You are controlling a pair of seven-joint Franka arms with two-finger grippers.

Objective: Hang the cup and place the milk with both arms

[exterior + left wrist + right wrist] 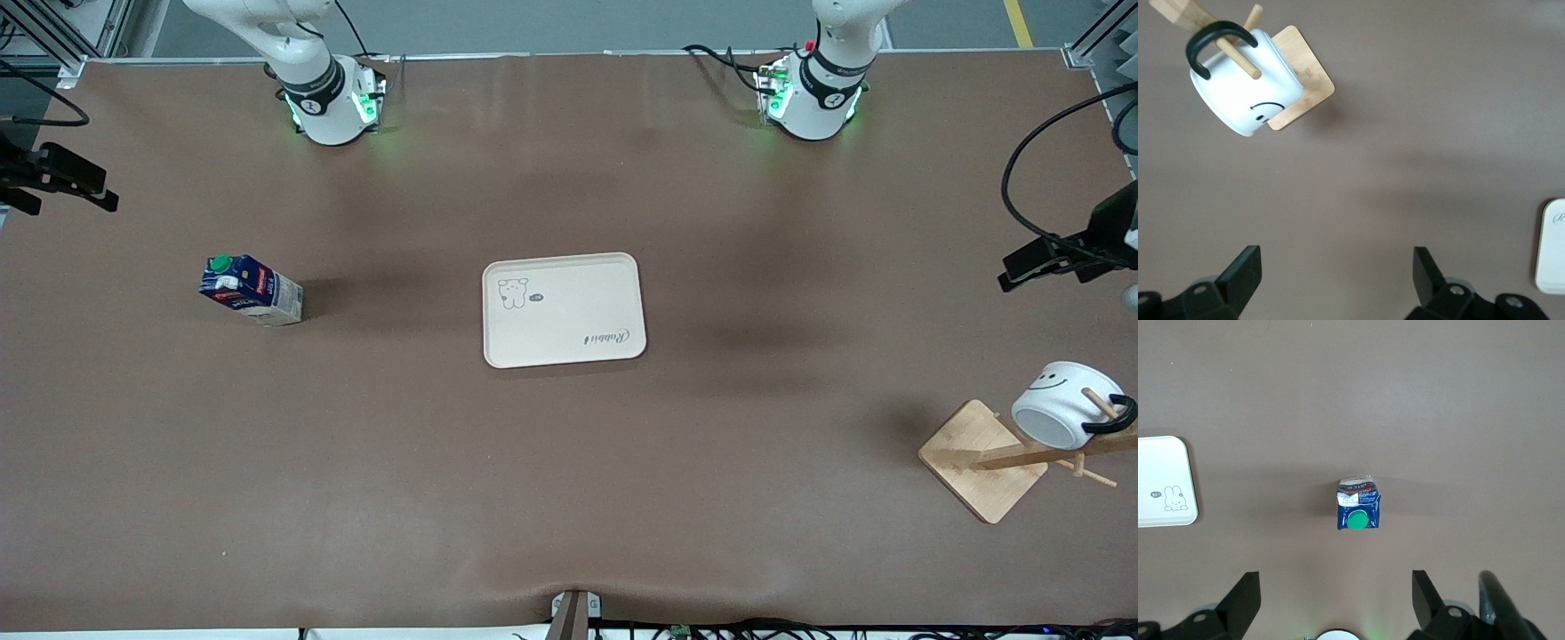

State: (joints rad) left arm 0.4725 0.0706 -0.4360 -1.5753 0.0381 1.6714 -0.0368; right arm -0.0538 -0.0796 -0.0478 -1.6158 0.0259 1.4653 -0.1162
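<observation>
Cup (pixel 1062 404) hung on rack peg (pixel 1245 52), milk (pixel 252 289) upright on table; left gripper (pixel 1337 275) and right gripper (pixel 1335 599) spread, empty.

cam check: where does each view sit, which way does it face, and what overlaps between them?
Front: high across the table, facing both arm bases; shows the milk, tray and cup hung on the wooden rack.
Left wrist: on the left arm, looking down past the open left gripper at the cup on the rack.
Right wrist: on the right arm, looking down past the open right gripper at the milk.
Shared: all three views catch the tray.
</observation>
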